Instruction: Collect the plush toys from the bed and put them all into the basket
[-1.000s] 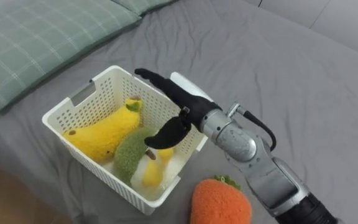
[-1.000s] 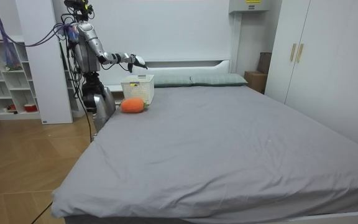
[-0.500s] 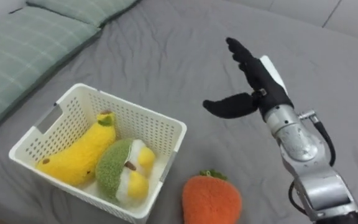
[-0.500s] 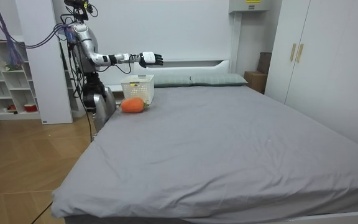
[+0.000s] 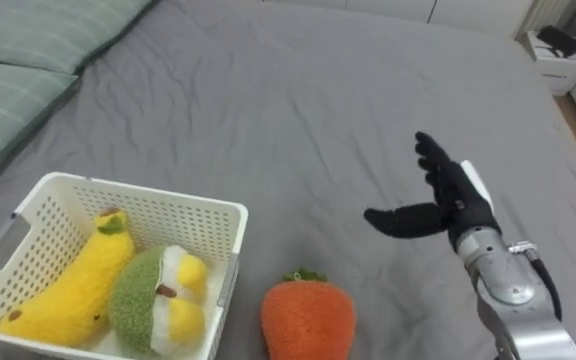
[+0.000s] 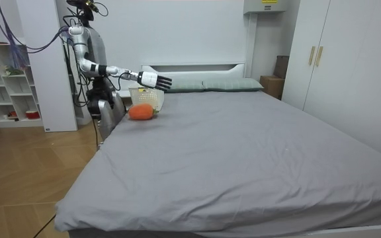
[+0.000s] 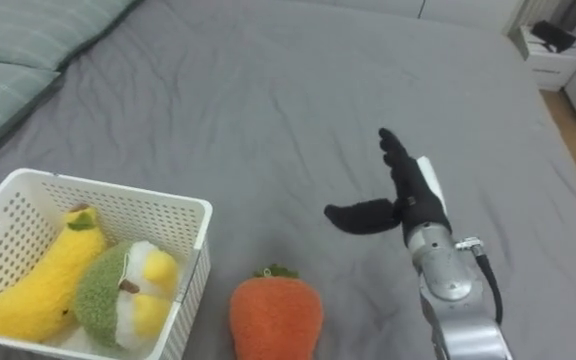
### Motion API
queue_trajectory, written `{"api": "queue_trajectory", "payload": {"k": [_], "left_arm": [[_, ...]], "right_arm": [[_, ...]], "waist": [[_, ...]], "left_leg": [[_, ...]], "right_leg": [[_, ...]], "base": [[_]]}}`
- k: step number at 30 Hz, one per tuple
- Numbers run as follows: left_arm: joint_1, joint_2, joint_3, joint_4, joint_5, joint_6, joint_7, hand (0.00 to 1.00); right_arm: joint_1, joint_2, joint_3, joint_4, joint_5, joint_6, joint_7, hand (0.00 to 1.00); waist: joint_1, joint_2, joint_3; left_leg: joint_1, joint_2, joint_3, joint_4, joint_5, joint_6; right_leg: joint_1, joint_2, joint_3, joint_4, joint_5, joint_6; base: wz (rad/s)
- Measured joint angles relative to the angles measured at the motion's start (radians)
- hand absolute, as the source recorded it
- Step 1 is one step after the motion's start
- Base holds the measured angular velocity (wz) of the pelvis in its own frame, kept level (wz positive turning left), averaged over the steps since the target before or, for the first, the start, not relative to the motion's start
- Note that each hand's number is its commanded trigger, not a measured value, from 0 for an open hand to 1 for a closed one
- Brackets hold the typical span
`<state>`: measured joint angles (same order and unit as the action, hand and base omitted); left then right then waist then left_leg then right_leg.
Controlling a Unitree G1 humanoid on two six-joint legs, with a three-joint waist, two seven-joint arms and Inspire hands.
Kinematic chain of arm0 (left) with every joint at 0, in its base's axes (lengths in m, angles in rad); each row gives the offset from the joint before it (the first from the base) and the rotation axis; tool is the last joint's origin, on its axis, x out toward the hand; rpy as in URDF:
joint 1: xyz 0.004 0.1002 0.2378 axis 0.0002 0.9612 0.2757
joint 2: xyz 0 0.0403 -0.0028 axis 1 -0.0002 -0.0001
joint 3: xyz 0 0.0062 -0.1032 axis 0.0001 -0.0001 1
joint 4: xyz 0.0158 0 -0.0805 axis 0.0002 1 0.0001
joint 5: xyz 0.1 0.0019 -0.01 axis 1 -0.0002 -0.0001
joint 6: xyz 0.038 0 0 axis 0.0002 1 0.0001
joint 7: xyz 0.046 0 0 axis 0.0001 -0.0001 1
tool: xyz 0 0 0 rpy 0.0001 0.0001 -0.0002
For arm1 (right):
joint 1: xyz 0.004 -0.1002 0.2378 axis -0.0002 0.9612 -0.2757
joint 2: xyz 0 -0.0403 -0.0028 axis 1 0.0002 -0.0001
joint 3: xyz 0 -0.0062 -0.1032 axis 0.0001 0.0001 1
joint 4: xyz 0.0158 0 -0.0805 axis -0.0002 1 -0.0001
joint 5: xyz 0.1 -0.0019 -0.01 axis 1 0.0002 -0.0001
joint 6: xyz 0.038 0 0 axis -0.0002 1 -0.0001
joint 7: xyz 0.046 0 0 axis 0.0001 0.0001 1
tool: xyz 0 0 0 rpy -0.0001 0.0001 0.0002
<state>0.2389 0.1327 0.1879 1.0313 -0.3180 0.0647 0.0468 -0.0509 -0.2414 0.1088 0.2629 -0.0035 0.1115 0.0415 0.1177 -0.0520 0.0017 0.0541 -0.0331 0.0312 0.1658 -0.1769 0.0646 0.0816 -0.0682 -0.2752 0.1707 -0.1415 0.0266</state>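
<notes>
My right hand (image 5: 455,203) hangs open above the bed (image 5: 298,110), right of the orange toy (image 5: 306,320), which lies at the bed's near edge beside the basket (image 5: 148,196). I should drop over its middle, fingers wide, then lift clear of the rim.

Bed (image 6: 243,152): large, grey sheet, wrinkled. White headboard (image 6: 197,68). Green checked pillows (image 6: 230,84) at head end. Wall (image 6: 190,26) behind: plain white. Floor (image 6: 25,178): light brown wood. White wardrobe (image 6: 349,66) at room view's right, doors closed. Open white shelving (image 6: 5,86) at room view's left, small items stored. Lighting even.
</notes>
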Motion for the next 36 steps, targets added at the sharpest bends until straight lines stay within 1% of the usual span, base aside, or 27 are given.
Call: {"api": "queue_trajectory", "payload": {"k": [1,3,5,7,8,9,10,12,14,17,18,20,21,23,24,25,26,27,31,33,36], "left_arm": [[-0.001,-0.001,0.0,0.0,0.0,0.0,-0.001,0.0],[-0.005,0.0,0.0,0.0,0.006,0.0,-0.011,0.0],[-0.006,0.002,-0.002,0.0,0.006,0.002,-0.02,0.0],[-0.011,0.004,-0.005,-0.001,0.004,0.005,-0.027,0.0],[-0.011,0.004,-0.009,-0.003,-0.001,0.013,-0.035,0.0],[-0.011,0.004,-0.018,-0.004,-0.004,0.022,-0.038,0.0],[-0.012,0.003,-0.022,-0.008,-0.004,0.025,-0.039,0.0],[-0.012,0.001,-0.038,-0.022,-0.004,0.034,-0.04,0.0],[-0.013,0.002,-0.046,-0.023,-0.004,0.038,-0.04,0.0],[-0.014,0.004,-0.05,-0.024,-0.002,0.038,-0.04,0.0],[-0.013,0.004,-0.052,-0.024,-0.002,0.038,-0.04,0.0],[-0.014,0.004,-0.053,-0.025,-0.002,0.038,-0.04,0.0],[-0.012,0.004,-0.053,-0.025,-0.002,0.038,-0.039,0.0],[-0.012,0.003,-0.053,-0.025,-0.003,0.04,-0.038,0.0],[-0.012,0.003,-0.053,-0.024,-0.001,0.04,-0.038,0.0],[-0.012,0.003,-0.053,-0.022,0.001,0.04,-0.038,0.0],[-0.012,0.004,-0.053,-0.021,0.002,0.042,-0.039,0.0],[-0.012,0.003,-0.053,-0.02,0.002,0.042,-0.04,0.0],[-0.007,0.0,-0.053,-0.02,0.002,0.043,-0.04,0.0],[-0.008,-0.001,-0.053,-0.021,0.004,0.043,-0.04,0.0],[-0.009,-0.004,-0.053,-0.022,0.004,0.043,-0.04,0.0]], "right_arm": [[0.001,0.0,0.009,0.016,0.0,0.005,0.013,0.0],[0.011,-0.001,0.042,0.074,-0.019,0.02,0.073,0.0],[0.012,-0.004,0.07,0.122,-0.025,0.023,0.116,0.0],[0.012,-0.005,0.092,0.166,-0.046,0.031,0.157,0.0],[0.012,-0.005,0.11,0.184,-0.066,0.042,0.176,0.0],[0.012,-0.004,0.128,0.209,-0.09,0.045,0.194,0.0],[0.012,-0.004,0.139,0.221,-0.105,0.047,0.201,0.0],[0.012,-0.004,0.173,0.254,-0.159,0.072,0.244,0.0],[0.012,-0.003,0.187,0.267,-0.181,0.08,0.273,0.0],[0.012,0.004,0.199,0.272,-0.206,0.087,0.292,0.0],[0.012,0.005,0.206,0.277,-0.207,0.087,0.301,0.0],[0.012,0.005,0.221,0.281,-0.21,0.089,0.304,0.0],[0.012,0.009,0.222,0.281,-0.215,0.093,0.308,0.0],[0.011,0.016,0.222,0.28,-0.229,0.1,0.31,0.0],[0.008,0.019,0.222,0.288,-0.244,0.1,0.31,0.2],[0.003,0.022,0.222,0.299,-0.253,0.1,0.31,0.56],[-0.015,0.037,0.22,0.336,-0.274,0.1,0.307,0.73],[-0.027,0.048,0.22,0.366,-0.289,0.101,0.301,1.0],[-0.05,0.061,0.219,0.429,-0.313,0.099,0.288,1.0],[-0.054,0.07,0.209,0.446,-0.316,0.099,0.276,1.0],[-0.058,0.087,0.202,0.475,-0.316,0.097,0.274,1.0]], "waist": [[0.003,-0.001,0.0002],[0.017,-0.008,0.0003],[0.026,-0.013,-0.0002],[0.031,-0.018,-0.0017],[0.035,-0.019,-0.0021],[0.046,-0.02,-0.0021],[0.053,-0.021,-0.0015],[0.075,-0.023,0.0003],[0.084,-0.024,0.0007],[0.094,-0.03,0.0018],[0.105,-0.032,0.0027],[0.114,-0.036,0.0055],[0.122,-0.032,0.0085],[0.132,-0.033,0.0084],[0.136,-0.032,0.0094],[0.137,-0.032,0.0095],[0.138,-0.031,0.0095],[0.138,-0.03,0.0104],[0.139,-0.026,0.0117],[0.138,-0.026,0.0116],[0.14,-0.022,0.0111]], "left_leg": [[0.0,0.0,0.0,0.0,0.0,0.0],[0.001,0.001,0.0,-0.002,0.0,0.0],[-0.002,0.0,-0.006,-0.001,0.0,0.0],[-0.006,-0.001,-0.012,0.0,0.0,0.0],[-0.007,-0.001,-0.016,0.001,0.0,0.0],[-0.006,-0.001,-0.017,0.001,0.0,0.0],[-0.007,-0.001,-0.017,0.001,0.0,0.0],[-0.008,-0.001,-0.018,0.002,0.0,-0.001],[-0.011,-0.002,-0.02,0.003,0.0,-0.001],[-0.023,-0.005,-0.038,0.005,0.0,-0.001],[-0.027,-0.006,-0.039,0.006,0.0,-0.001],[-0.03,-0.006,-0.042,0.008,0.0,-0.001],[-0.033,-0.006,-0.042,0.011,0.0,-0.001],[-0.035,-0.006,-0.043,0.011,0.0,-0.001],[-0.036,-0.007,-0.045,0.012,0.0,0.0],[-0.037,-0.007,-0.046,0.013,0.0,0.0],[-0.041,-0.007,-0.047,0.016,0.0,-0.001],[-0.043,-0.007,-0.049,0.017,0.0,-0.001],[-0.046,-0.008,-0.051,0.019,0.0,-0.001],[-0.05,-0.01,-0.061,0.02,0.0,-0.001],[-0.052,-0.01,-0.063,0.021,0.0,0.0]], "right_leg": [[0.0,0.0,0.0,0.0,0.0,0.0],[0.0,0.001,-0.002,-0.002,0.0,0.0],[0.0,0.001,-0.006,-0.002,0.0,0.0],[0.0,0.0,-0.02,-0.002,0.0,0.0],[0.002,-0.001,-0.026,-0.002,0.0,0.0],[0.003,-0.001,-0.027,-0.002,0.0,0.0],[0.002,0.0,-0.027,-0.002,0.0,0.0],[0.002,0.0,-0.027,-0.003,0.0,0.0],[0.0,-0.001,-0.029,-0.003,0.0,0.0],[-0.004,-0.003,-0.045,-0.005,0.0,0.0],[-0.006,-0.003,-0.047,-0.006,0.0,0.0],[-0.006,-0.004,-0.053,-0.006,0.0,0.0],[-0.008,-0.004,-0.054,-0.006,0.0,0.0],[-0.009,-0.004,-0.055,-0.006,0.0,0.0],[-0.009,-0.004,-0.058,-0.006,0.0,0.0],[-0.009,-0.004,-0.058,-0.006,0.0,0.0],[-0.01,-0.004,-0.059,-0.006,0.0,0.0],[-0.012,-0.004,-0.059,-0.006,0.0,0.0],[-0.014,-0.005,-0.06,-0.006,0.0,0.0],[-0.015,-0.006,-0.07,-0.006,0.0,0.0],[-0.015,-0.006,-0.076,-0.006,0.0,0.0]], "base": [[0.0],[0.0],[0.07],[0.12],[0.08],[0.05],[0.0],[0.0],[0.03],[0.13],[0.07],[0.04],[0.04],[0.0],[0.03],[0.05],[0.05],[0.04],[0.0],[0.08],[0.04]]}}
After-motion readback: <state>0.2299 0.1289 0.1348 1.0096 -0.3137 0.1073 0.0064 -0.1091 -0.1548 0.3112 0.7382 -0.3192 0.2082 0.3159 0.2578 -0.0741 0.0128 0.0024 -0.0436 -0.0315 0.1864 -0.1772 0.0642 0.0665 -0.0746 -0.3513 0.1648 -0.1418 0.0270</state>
